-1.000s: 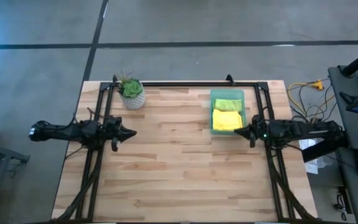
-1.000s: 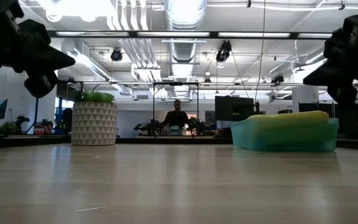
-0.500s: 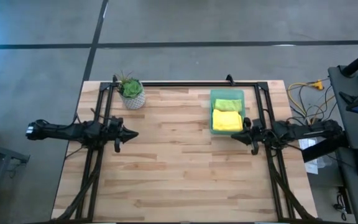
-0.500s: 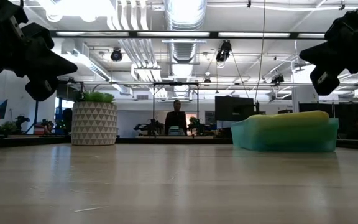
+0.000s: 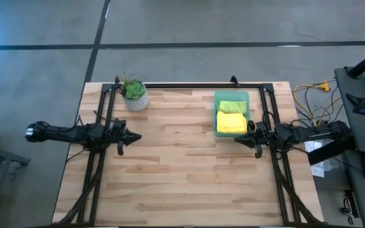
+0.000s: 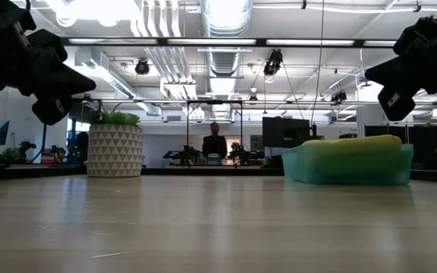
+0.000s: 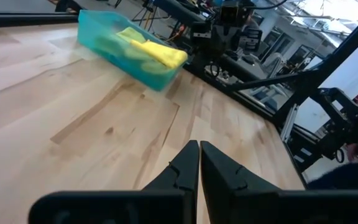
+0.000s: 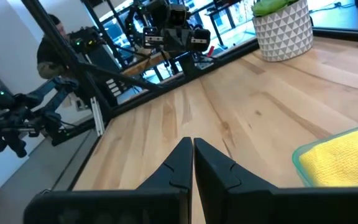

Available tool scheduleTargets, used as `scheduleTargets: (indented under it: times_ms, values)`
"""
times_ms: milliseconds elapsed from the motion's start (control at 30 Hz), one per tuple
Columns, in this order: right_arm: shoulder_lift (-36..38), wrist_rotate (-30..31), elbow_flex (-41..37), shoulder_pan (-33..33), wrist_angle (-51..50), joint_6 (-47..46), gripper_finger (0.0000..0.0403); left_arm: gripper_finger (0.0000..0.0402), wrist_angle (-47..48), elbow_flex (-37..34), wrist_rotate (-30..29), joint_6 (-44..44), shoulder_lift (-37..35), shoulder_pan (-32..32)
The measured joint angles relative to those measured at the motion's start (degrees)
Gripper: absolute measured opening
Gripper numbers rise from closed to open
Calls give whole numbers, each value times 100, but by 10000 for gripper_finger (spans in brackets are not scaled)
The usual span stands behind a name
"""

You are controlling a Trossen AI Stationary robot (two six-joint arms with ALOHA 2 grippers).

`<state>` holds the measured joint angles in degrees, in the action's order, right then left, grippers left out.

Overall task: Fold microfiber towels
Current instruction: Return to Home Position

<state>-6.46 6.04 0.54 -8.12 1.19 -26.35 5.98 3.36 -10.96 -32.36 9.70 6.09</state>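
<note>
Wood of the counter (image 5: 182, 183) fills the front part, and no towel lies on it there; farther in, about the middle depth, both arms hang above the boards and point toward each other; the left claw (image 5: 135, 135) is at the left side, well apart from everything, its two fingers pressed together with nothing between them; the right claw (image 5: 237, 137) is at the right side, also closed and holding nothing, and its tip is just beside the near corner of the bin (image 5: 216, 111); behind it, inside this bin, the yellow towel (image 5: 231, 122) lies folded on top, and a lime green towel (image 5: 232, 106) shows at the far end; what is under them I cannot see; in the low view the yellow one rises a little over the rim; at the far left edge stands a potted plant (image 5: 134, 94); beyond the counter, in the room, a person (image 6: 215, 142) is at a desk. The folding seems finished, only the drawing back of the arms remains, I judge; the risk is on the right side: if that arm swings toward the bin instead of straight back, it could push the light bin or catch the raised towel and spoil the fold; the left arm has hardly anything near to hit.
</note>
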Motion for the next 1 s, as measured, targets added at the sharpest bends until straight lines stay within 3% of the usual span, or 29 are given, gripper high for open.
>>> scheduleTargets:
  times_ms: [1000]
  values:
    - [0,0,4,0,-4,-4,9,0,-294,-80,2,0,39,0]
